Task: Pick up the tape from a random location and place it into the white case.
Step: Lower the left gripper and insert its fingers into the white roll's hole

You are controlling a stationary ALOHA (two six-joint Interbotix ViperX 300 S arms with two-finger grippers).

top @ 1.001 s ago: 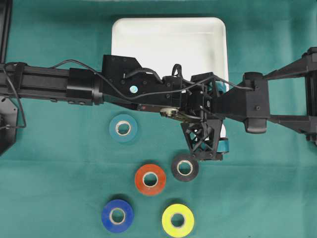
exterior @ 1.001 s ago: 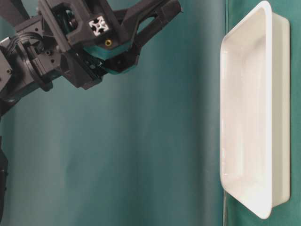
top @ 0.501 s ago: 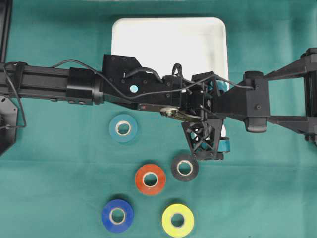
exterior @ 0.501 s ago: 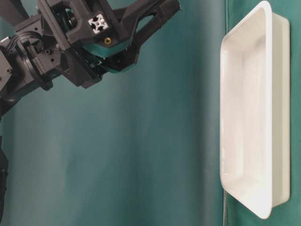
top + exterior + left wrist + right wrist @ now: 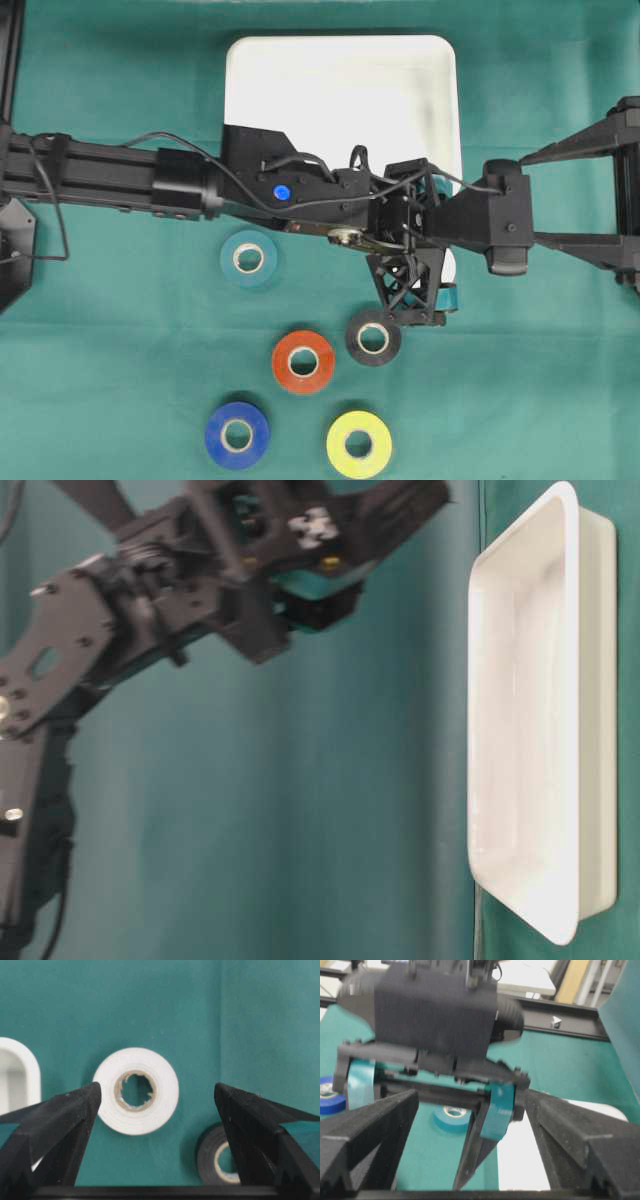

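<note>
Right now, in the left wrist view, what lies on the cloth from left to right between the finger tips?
White case corner at the left edge → white tape roll → black tape roll, low and partly behind the right finger.

Glossy smooth plastic white case [image 5: 340,75]; matt green cloth covers the tabletop [image 5: 520,400]; white tape [image 5: 136,1091] roll has a paper core

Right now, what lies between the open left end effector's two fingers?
In the left wrist view, a white tape roll on green cloth lies between them, untouched.
</note>
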